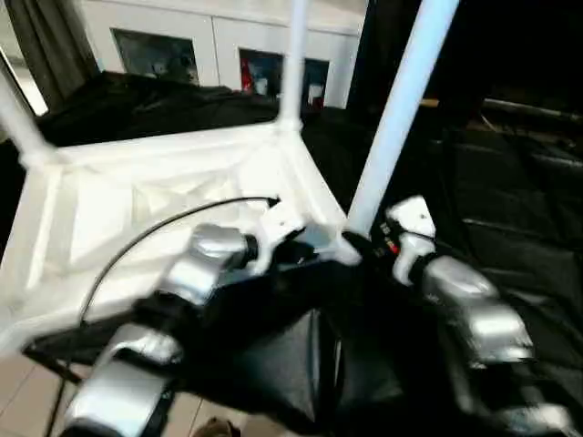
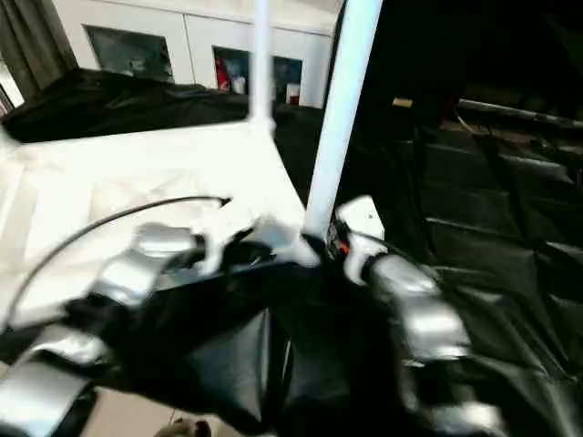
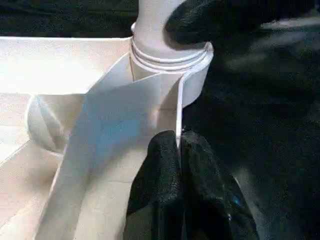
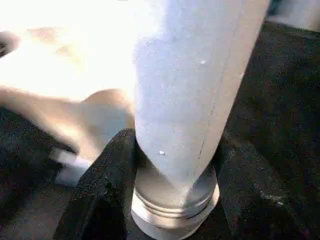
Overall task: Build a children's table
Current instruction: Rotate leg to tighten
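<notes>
The white tabletop (image 1: 109,209) lies upside down, ribbed underside up, on black cloth. Three white legs stand upright in its corner sockets: one at the near right corner (image 1: 401,100), one at the far right (image 1: 293,55), one at the far left (image 1: 18,118). My left gripper (image 3: 179,147) is shut on the thin rim wall of the tabletop (image 3: 125,110), just beside the near right socket. My right gripper (image 4: 175,200) is shut on the base of the near right leg (image 4: 195,90), one black finger (image 4: 105,190) on each side, right above the socket collar.
A white cabinet (image 1: 219,41) with glass doors stands behind the table. Black cloth (image 1: 510,182) covers the surface to the right and back. A black cable (image 1: 155,228) arcs over the tabletop from my left forearm. Pale floor (image 1: 27,391) shows at the near left.
</notes>
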### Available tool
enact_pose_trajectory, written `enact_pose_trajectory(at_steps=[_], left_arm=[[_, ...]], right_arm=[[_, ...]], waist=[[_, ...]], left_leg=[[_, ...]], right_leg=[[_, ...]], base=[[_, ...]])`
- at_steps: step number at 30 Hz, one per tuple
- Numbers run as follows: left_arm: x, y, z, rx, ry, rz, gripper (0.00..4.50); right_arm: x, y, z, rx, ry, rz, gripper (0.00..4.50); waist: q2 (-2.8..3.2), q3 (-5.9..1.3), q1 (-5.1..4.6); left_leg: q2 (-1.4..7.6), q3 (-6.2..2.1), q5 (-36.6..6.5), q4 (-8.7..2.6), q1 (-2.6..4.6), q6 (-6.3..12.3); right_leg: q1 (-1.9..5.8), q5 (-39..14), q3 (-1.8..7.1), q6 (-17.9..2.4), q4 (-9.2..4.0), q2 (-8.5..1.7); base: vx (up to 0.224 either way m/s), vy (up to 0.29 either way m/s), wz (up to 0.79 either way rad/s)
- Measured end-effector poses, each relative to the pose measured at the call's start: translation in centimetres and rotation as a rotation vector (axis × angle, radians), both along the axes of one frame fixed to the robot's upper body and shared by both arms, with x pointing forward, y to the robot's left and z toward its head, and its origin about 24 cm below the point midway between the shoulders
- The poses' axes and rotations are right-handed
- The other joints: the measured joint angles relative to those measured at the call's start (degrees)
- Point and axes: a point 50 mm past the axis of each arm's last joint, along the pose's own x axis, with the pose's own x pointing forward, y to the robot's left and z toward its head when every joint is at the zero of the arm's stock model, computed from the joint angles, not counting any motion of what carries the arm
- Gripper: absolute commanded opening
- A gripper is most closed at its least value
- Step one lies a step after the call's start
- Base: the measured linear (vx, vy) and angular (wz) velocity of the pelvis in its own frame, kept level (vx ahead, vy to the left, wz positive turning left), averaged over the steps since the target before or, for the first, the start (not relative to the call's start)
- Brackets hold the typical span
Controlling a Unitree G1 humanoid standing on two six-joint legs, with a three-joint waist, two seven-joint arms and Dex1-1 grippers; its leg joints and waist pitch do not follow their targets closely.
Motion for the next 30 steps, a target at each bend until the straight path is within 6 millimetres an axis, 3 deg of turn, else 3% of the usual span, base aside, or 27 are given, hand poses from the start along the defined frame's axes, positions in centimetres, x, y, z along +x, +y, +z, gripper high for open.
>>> enact_pose_trajectory(at_steps=[6,11,14,16,22,30], left_arm=[[0.4,-2.4,0.0,0.004,-0.026,0.097,0.00],[0.5,-2.6,0.1,0.004,-0.030,0.097,0.00],[0.6,-2.5,0.1,0.003,-0.032,0.094,0.00],[0.6,-2.4,0.2,0.002,-0.032,0.085,0.00],[0.5,-1.4,0.3,-0.006,-0.010,0.033,0.00],[-0.1,1.1,0.4,-0.007,0.032,-0.098,0.00]], right_arm=[[1.3,1.6,0.2,-0.006,-0.011,-0.207,1.93],[1.4,1.6,0.2,-0.003,-0.027,-0.221,1.93],[1.4,1.3,0.1,0.018,-0.025,-0.216,2.63],[1.4,1.0,0.2,0.028,-0.025,-0.177,2.63],[0.9,-0.6,0.7,-0.019,-0.016,0.021,3.18],[-0.8,-3.0,1.8,-0.113,0.011,0.312,3.18]], waist=[[0.00,-0.01,0.21],[-0.01,0.00,0.35],[-0.03,0.02,0.40],[-0.04,0.05,0.36],[0.03,0.10,0.40],[0.03,0.13,0.64]], left_leg=[[-0.06,0.06,0.00,-0.03,-0.01,0.00],[-0.06,0.06,-0.02,-0.08,-0.04,0.04],[-0.06,0.06,-0.03,-0.08,-0.06,0.05],[-0.06,0.07,-0.03,-0.08,-0.07,0.05],[-0.04,0.06,-0.03,-0.19,-0.10,0.06],[-0.03,0.08,-0.05,-0.15,-0.13,0.08]], right_leg=[[0.00,0.17,0.14,-0.23,-0.03,0.00],[0.00,0.09,0.12,-0.10,-0.04,0.00],[0.00,0.09,0.13,-0.10,-0.04,0.00],[-0.01,0.09,0.13,-0.10,-0.05,0.00],[-0.08,0.08,0.10,-0.10,-0.05,0.02],[-0.08,0.08,0.11,-0.10,-0.09,0.03]], base=[[0.000,0.000,0.00],[0.000,0.000,0.00],[0.000,0.000,0.00],[0.000,0.000,0.00],[0.000,0.000,0.00],[0.000,0.000,0.00]])
